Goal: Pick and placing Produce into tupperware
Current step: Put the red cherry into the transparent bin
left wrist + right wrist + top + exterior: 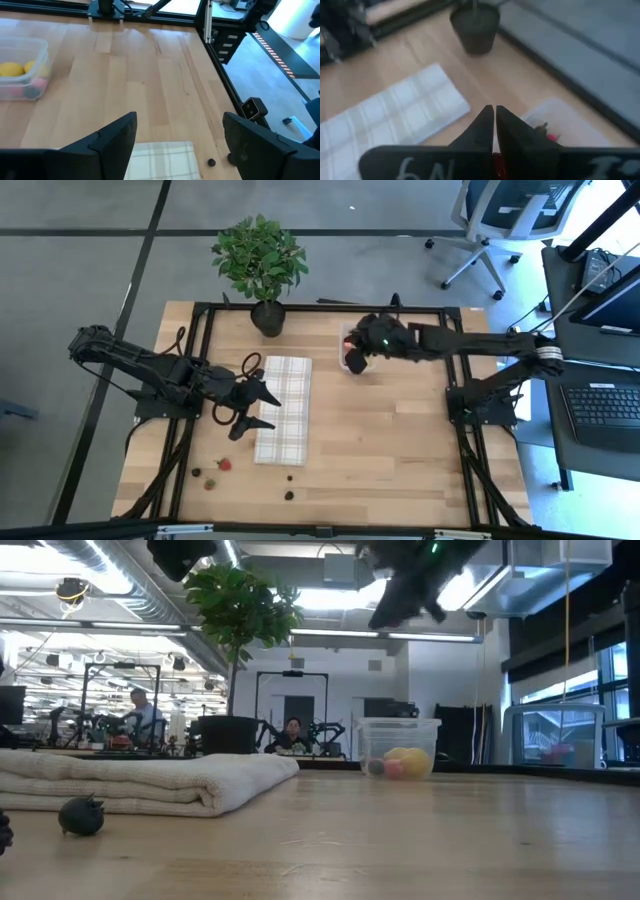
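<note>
My right pincer [352, 360] is pinched nearly shut on a small red produce piece [496, 162], hovering over the tupperware [350, 343] at the worktop's [400, 440] far side. The piece looks light, small, probably slick and easily crushed; nip across its middle, gently. The tub already holds yellow and pink pieces. Left pincer [262, 408] gapes wide and empty above the checked cloth [285, 415]. More pieces [224, 464] lie loose at the near edge. The potted plant [262, 265] stands well to the left of the tub.

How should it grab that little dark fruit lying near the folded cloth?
Probably from straight above, fingers closing across the middle of the dark fruit. It is small, roundish and sits low on the bare table, clear of the cloth, so a sideways approach would scrape the wood.
</note>
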Robot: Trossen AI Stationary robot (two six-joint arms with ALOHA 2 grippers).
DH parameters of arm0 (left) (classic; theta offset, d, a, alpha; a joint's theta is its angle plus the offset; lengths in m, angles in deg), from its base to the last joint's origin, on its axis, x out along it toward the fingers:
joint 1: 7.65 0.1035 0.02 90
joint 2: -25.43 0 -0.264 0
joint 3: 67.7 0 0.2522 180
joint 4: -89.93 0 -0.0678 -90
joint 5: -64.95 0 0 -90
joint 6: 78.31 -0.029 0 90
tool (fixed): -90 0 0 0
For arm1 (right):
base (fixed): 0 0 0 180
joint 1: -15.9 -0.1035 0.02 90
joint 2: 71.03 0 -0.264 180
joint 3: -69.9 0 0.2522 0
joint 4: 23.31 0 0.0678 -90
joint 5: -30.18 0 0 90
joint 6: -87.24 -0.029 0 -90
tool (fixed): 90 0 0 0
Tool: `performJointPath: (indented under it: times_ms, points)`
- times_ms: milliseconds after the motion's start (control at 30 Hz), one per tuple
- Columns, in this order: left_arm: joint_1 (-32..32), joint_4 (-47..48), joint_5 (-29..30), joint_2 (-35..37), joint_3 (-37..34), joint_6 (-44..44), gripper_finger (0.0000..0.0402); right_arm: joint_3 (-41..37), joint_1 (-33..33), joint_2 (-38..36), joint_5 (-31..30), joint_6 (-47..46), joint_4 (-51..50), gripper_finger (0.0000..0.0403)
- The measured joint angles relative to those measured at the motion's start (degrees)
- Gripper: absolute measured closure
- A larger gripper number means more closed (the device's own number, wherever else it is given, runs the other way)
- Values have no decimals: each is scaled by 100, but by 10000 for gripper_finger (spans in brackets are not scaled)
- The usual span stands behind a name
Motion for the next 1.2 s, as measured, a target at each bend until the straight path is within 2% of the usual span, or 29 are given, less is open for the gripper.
performJointPath:
  times_ms: [100,233,500,767,1000,1200]
  points:
    - [0,1,49,-1,0,0,117,-129,363,298,605,10,25,383]
    - [0,18,49,-1,0,113,117,-640,645,591,945,-26,203,384]
    - [2,96,51,-1,0,254,117,-1799,949,615,1029,-322,1564,383]
    - [2,98,51,-1,0,254,117,-2112,1040,613,1025,-340,1936,377]
    - [2,98,51,-1,0,252,117,-2112,1056,613,1023,-443,1955,342]
    - [2,96,51,0,0,251,117,-2112,1056,611,1012,-454,2004,290]
